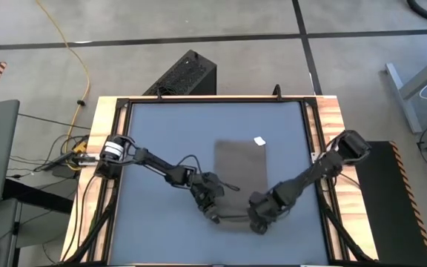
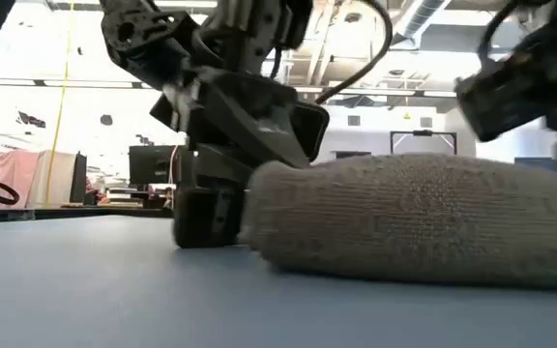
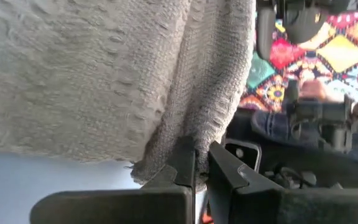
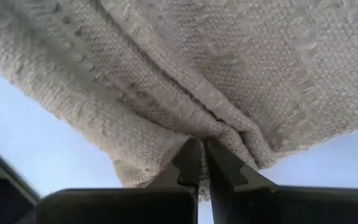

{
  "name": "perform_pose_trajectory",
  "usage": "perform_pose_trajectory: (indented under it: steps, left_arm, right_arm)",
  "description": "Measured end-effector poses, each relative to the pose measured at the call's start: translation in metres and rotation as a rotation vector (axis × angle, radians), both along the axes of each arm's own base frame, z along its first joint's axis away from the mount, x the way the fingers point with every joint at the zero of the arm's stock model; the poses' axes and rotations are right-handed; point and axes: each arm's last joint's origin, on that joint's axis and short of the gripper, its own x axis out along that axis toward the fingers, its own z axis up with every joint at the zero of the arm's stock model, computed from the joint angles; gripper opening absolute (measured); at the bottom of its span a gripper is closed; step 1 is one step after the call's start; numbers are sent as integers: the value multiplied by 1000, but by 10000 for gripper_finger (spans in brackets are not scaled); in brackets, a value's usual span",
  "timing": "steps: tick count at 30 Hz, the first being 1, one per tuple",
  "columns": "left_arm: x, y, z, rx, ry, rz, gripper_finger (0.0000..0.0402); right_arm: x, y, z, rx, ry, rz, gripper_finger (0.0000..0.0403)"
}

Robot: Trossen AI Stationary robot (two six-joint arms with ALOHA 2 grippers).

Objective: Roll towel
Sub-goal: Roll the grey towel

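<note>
The grey-brown towel (image 1: pixel 240 165) lies flat on the blue table (image 1: pixel 161 133), its white tag (image 1: pixel 259 141) at the far right corner. Its near end is turned up into a thick fold or roll (image 2: pixel 414 217) that rests on the table. My left gripper (image 1: pixel 210 202) is shut on the near left corner of the towel. My right gripper (image 1: pixel 261 216) is shut on the near right part of the same end. Each gripper also shows in its own wrist view, the left (image 3: pixel 201 171) and the right (image 4: pixel 202 162). My left gripper pinches the towel's near left corner (image 3: pixel 188 134) between its two fingers, where bunched layers come together at the edge. The fingers come down slanting from the table's left, and the cloth beyond them lies on the table. My right gripper pinches a gathered fold of the towel's near end (image 4: pixel 219 121) between its two fingers, several layers together. The fingers come down nearly upright. The fold is raised a little, and the rest of the towel lies on the table.
A wooden frame (image 1: pixel 325 126) runs along the table's sides. Bare blue table (image 1: pixel 161 133) lies left of and beyond the towel. A black box (image 1: pixel 184 74) and cables lie on the floor beyond the far edge.
</note>
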Motion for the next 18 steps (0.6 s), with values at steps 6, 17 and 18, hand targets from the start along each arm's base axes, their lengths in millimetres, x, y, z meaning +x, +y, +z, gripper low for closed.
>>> perform_pose_trajectory:
  steps: [6,17,18]
  left_arm:
    - [2,17,-1,44,-14,49,0]
    - [-12,17,0,105,-197,316,0]
    - [-14,14,0,105,-210,337,0]
  right_arm:
    - [-12,-50,3,10,-73,-26,30]
    - [-51,-71,-10,157,-417,-285,29]
    - [-51,-67,-11,159,-430,-288,29]
